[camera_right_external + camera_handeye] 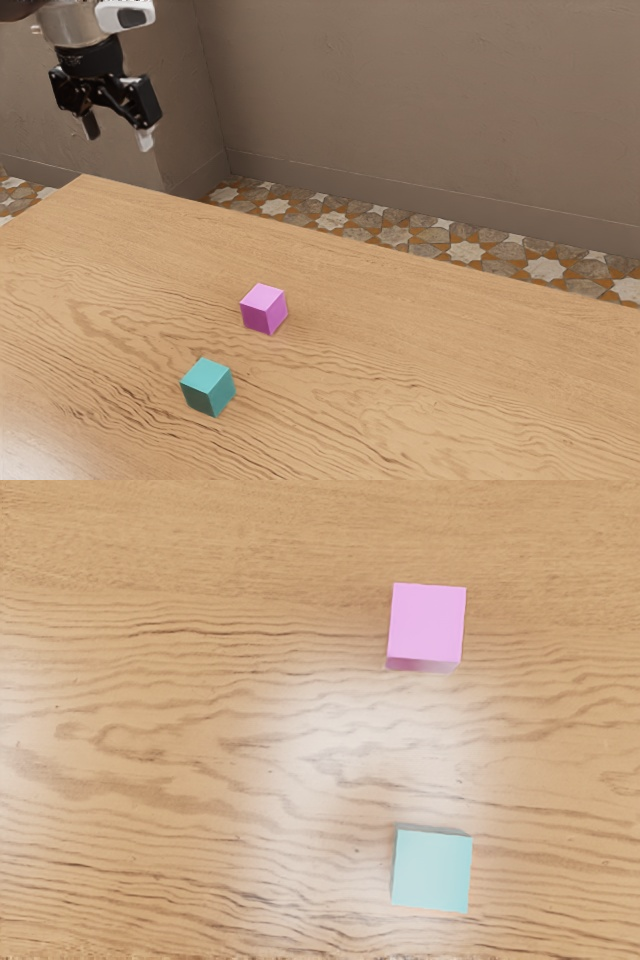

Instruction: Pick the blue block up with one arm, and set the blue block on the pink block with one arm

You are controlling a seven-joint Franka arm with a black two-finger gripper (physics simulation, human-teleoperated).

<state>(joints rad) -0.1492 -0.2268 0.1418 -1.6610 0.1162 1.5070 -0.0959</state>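
step: looks like the approach; nothing lifted yet | gripper [118, 130] high in the exterior view's upper left; fingers wide, empty | next: come down over the blue block [208, 386], near the pink block [264, 308]

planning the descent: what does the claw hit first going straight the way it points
Likely bare table. The open claw points down from high up, and the pink block and blue block lie off its line, though depth is unclear.

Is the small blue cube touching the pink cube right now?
Apart. The wrist view shows the small blue cube and the pink cube with a wide strip of bare wooden table between them.
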